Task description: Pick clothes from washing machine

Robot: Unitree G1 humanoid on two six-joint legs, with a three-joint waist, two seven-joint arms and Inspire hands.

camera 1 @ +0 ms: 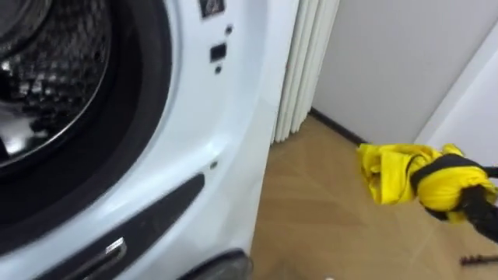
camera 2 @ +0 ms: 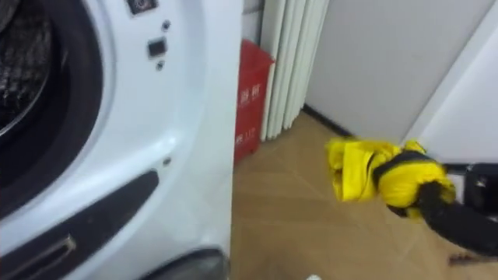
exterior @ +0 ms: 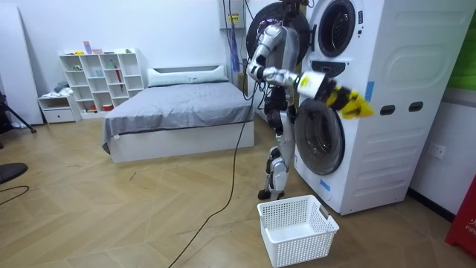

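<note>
The right hand (camera 1: 476, 204) reaches in from the right edge of the eye views, its dark fingers (camera 2: 424, 198) curled tight round a bunched yellow garment (camera 1: 397, 173). The garment is held in the air over the wooden floor (camera 1: 327, 225), clear of the washing machine (camera 1: 229, 117), and its loose end hangs out toward the machine's white front.

At the left edge of the eye views the round opening of the drum (camera 1: 47, 62) shows inside its dark rubber ring. The perforated metal wall catches the light, and I cannot tell what lies deeper in. A red box (camera 2: 253, 101) stands on the floor just beside the machine's far corner.

In the room view the robot stands upright, close against the front of the tall white machine, its arm stretched toward the room view's right with the garment at chest height. A white mesh basket (exterior: 297, 227) sits on the floor by its feet, near the machine's lower front corner, with its bare mesh bottom showing.
</note>
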